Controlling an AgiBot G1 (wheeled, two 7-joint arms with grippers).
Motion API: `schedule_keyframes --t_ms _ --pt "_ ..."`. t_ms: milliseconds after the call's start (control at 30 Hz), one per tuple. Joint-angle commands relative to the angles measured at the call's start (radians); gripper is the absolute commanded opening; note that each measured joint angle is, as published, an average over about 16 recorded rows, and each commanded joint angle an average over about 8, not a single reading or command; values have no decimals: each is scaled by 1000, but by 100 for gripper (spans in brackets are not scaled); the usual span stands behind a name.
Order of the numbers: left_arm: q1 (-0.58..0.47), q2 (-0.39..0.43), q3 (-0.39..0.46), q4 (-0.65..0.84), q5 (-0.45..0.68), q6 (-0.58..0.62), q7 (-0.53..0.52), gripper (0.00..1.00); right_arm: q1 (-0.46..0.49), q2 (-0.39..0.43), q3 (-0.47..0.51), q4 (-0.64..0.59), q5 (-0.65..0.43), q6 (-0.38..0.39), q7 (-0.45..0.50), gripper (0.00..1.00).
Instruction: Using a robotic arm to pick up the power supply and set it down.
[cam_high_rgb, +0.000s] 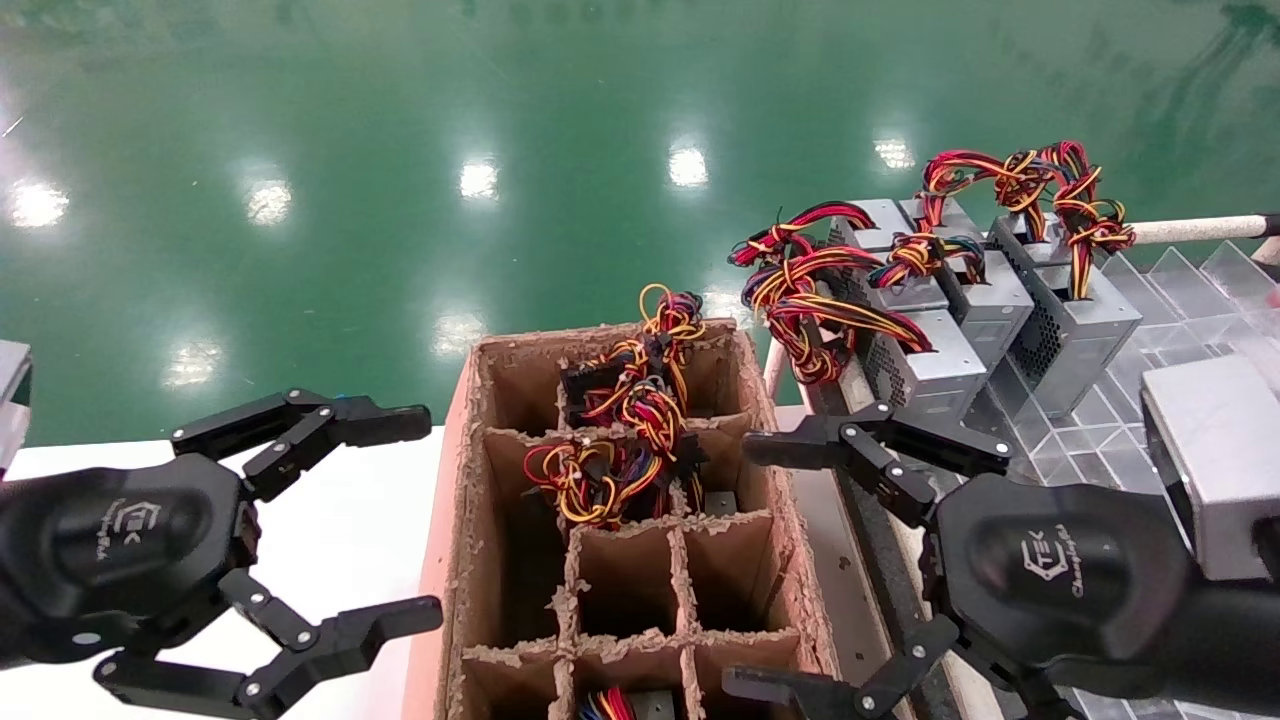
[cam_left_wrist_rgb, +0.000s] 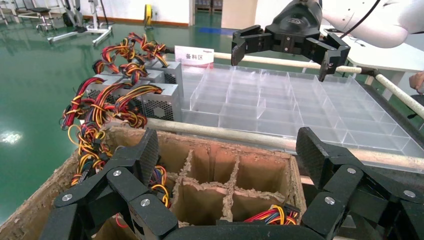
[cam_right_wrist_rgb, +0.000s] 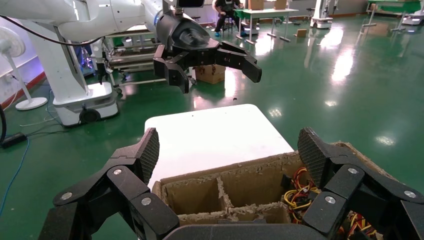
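**Right gripper poised beside the box; nothing yet held**

The left black linked-finger gripper (cam_high_rgb: 330, 520) hangs over the white counter (cam_high_rgb: 340, 520), fingers spread wide and holding nothing, just left of the box.

The brown corrugated cardboard box with paper dividers (cam_high_rgb: 470, 420) stands at centre. Its far cells hold units that show only as tangled red, yellow and black wire bundles (cam_high_rgb: 625, 440). The middle cells look empty, and one near cell shows more wiring (cam_high_rgb: 610, 705).

The right black linked-finger gripper (cam_high_rgb: 800, 565), on its glossy black wrist, hangs at the box's right edge, fingers spread wide and empty. It is the nearer arm to the wired cells, which lie forward and to its left.

Beyond it to the right, several silver-grey perforated metal power supply units (cam_high_rgb: 935, 365) with coiled wires stand upright in a row on the clear plastic compartment tray (cam_high_rgb: 1190, 300). In judgement, the power supply to be lifted sits in the far cells, long axis running down into its cell, though its casing is hidden.
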Motion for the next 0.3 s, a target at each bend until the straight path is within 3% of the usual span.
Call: schedule_keyframes --t_ms 33,300 --pt "0 0 0 0 0 0 0 100 0 0 0 0 0 0 0 100" --pt "0 0 0 0 0 0 0 100 0 0 0 0 0 0 0 100"
